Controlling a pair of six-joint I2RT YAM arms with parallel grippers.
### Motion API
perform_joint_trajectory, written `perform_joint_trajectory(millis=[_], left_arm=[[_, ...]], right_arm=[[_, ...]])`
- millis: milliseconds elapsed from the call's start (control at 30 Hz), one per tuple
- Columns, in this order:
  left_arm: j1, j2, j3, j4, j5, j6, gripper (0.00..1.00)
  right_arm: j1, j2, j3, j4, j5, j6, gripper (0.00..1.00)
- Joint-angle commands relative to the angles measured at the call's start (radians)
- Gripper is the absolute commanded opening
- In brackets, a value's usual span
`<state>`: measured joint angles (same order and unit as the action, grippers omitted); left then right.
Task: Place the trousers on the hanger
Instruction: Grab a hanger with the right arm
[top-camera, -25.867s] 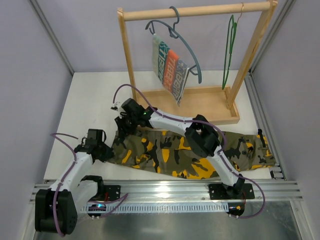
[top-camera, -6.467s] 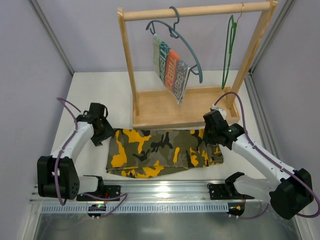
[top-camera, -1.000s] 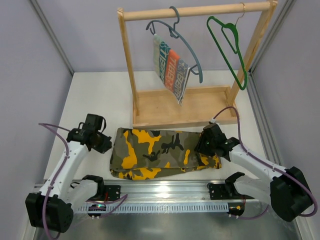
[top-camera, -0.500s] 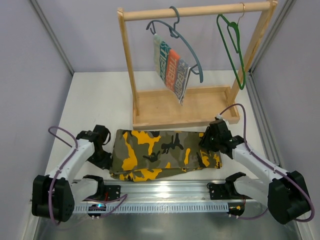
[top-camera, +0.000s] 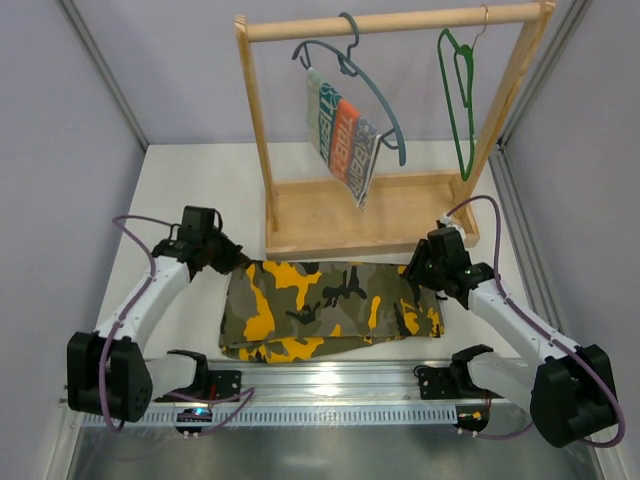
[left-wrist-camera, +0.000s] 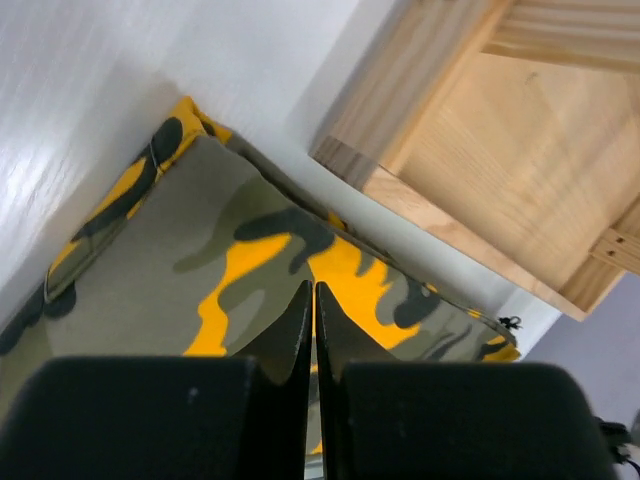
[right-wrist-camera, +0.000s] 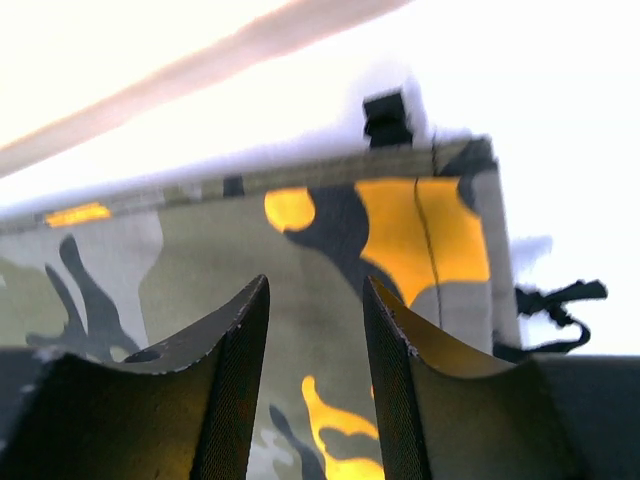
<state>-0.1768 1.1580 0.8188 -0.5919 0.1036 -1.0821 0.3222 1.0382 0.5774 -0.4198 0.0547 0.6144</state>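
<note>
**1. Trousers.** Long camouflage trousers of soft cloth in olive, black and orange-yellow (top-camera: 330, 305) are laid on the white worktop (top-camera: 190, 180), nearest the arm bases. They are folded into a flat oblong just in front of the wooden rack's base tray (top-camera: 370, 215). They are not on any hanger.

**2. Left gripper** (left-wrist-camera: 311, 300). It is held over the far-left corner of the trousers. The jaws are clenched together and nothing is seen between them.

**3. Right gripper** (right-wrist-camera: 315, 290). It is held over the right end of the trousers. The jaws are parted, cloth is seen through the gap, and nothing is grasped. Contact with the fabric cannot be told.

**4. Thick blue-grey hanger** (top-camera: 370, 90). It is hung on the rack's crossbar (top-camera: 390, 22) and carries a small teal, orange and grey striped cloth (top-camera: 342, 135). It is no part of the task.

**5. Thin bright green wire hanger** (top-camera: 462, 100). It is hung by its slim hook at the right of the crossbar, bare and well apart from the trousers.

**Step in hand (judged).** The folded bundle is being squared up, and the hanging itself has not begun.

**Next move (judged).** The green hanger and the trousers must be brought together. A firm hold on one folded end is called for so that the layers are not shed, and the hanger must be steadied while the cloth is fed over its lower wire.
</note>
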Motion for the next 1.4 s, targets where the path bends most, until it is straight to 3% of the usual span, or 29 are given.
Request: perform_joint_trajectory(millis=[0,233,367,533,567,600,667,733,767,867,1033,1167,1367], left_arm=[[0.019,0.133,-0.032,0.124,0.061,0.050,0.01],[0.112,0.259,-0.057,0.078,-0.047,0.065,0.00],[0.112,0.247,-0.006,-0.006,-0.168,0.071,0.00],[0.115,0.149,0.095,-0.008,-0.061,0.188,0.03],[0.115,0.094,0.112,-0.008,-0.047,0.232,0.11],[0.114,0.062,0.131,-0.008,-0.012,0.257,0.32],[0.115,-0.007,0.196,-0.015,0.021,0.306,0.53],[0.115,-0.038,0.239,-0.014,0.092,0.361,0.91],[0.115,-0.052,0.268,-0.011,0.117,0.370,1.00],[0.115,-0.081,0.281,0.001,0.224,0.372,1.00],[0.114,-0.069,0.186,0.162,0.379,0.289,1.00],[0.115,-0.037,0.151,0.231,0.571,0.338,1.00],[0.114,-0.119,0.105,0.288,0.579,0.378,1.00]], right_arm=[[-0.025,0.040,0.021,0.084,0.056,-0.022,0.46],[-0.034,0.158,0.021,0.096,0.119,-0.064,0.46],[-0.035,0.053,0.051,0.021,0.122,-0.093,0.46],[-0.028,-0.101,0.160,-0.117,0.074,-0.123,0.48],[-0.026,-0.133,0.177,-0.157,0.065,-0.127,0.49],[-0.025,-0.159,0.197,-0.175,0.047,-0.130,0.50],[-0.026,-0.228,0.272,-0.224,-0.021,-0.153,0.54],[-0.026,-0.272,0.364,-0.241,-0.124,-0.174,0.61],[-0.025,-0.279,0.404,-0.270,-0.153,-0.198,0.68],[-0.025,-0.251,0.620,-0.408,-0.090,-0.208,0.82],[-0.026,-0.133,1.006,-0.568,0.157,-0.203,0.93],[-0.025,-0.054,1.156,-0.519,0.275,-0.208,0.98],[-0.023,0.072,1.185,-0.305,0.335,-0.237,0.96]])
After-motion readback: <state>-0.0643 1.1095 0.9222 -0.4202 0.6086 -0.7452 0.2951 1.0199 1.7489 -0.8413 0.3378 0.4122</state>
